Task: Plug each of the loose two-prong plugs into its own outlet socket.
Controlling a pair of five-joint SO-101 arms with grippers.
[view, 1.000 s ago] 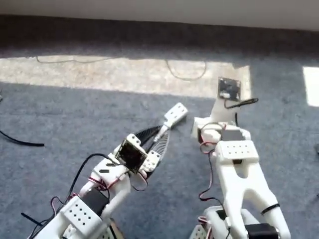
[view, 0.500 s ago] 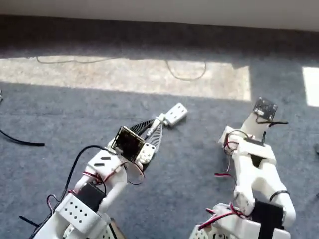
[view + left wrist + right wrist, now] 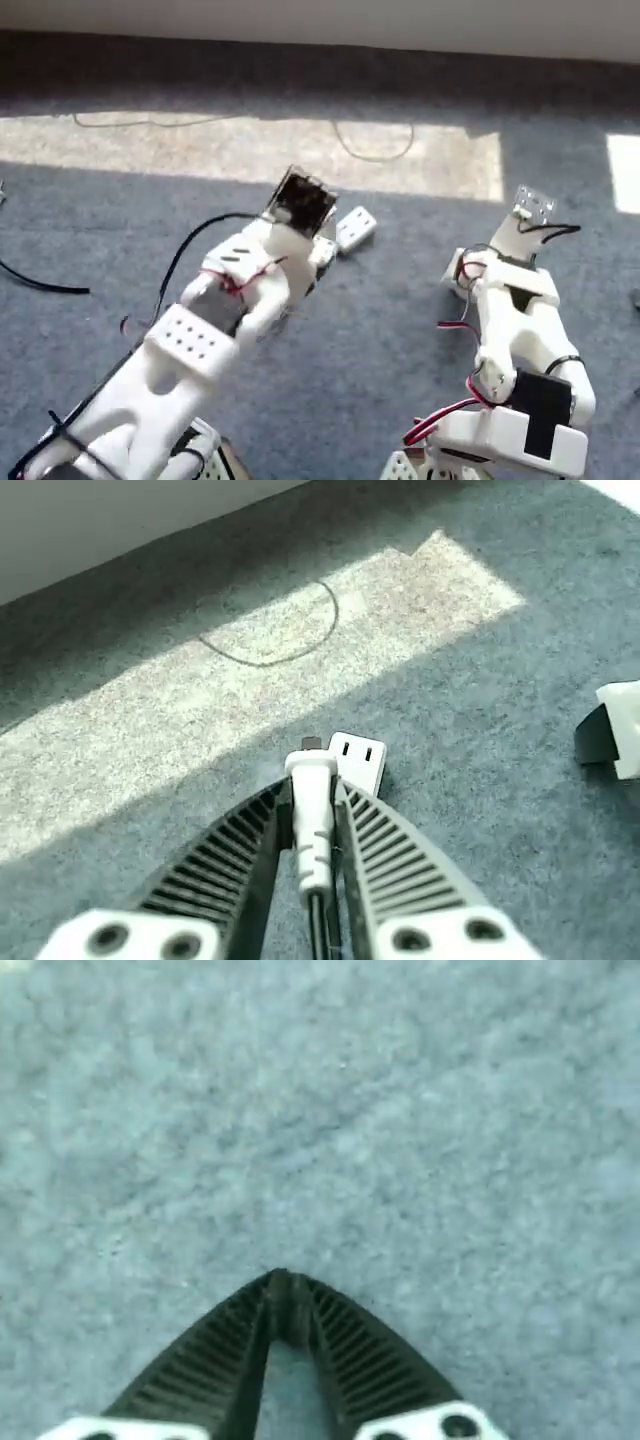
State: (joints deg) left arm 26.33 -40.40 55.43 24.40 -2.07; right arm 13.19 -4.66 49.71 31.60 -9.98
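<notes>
White two-prong plug (image 3: 312,820) clamped lengthwise between the ribbed fingers (image 3: 250,850) of the left gripper (image 3: 312,788), prongs forward and just beside the white outlet socket (image 3: 358,762) lying on the grey carpet (image 3: 500,710); touching or not, impossible to tell. Black cord (image 3: 318,930) trailing back from the plug between the fingers, and beyond the socket a thin wire (image 3: 262,660) looped across a sunlit patch. Well apart on the right, right gripper (image 3: 287,1298) closed tip to tip, empty, over the carpet.
</notes>
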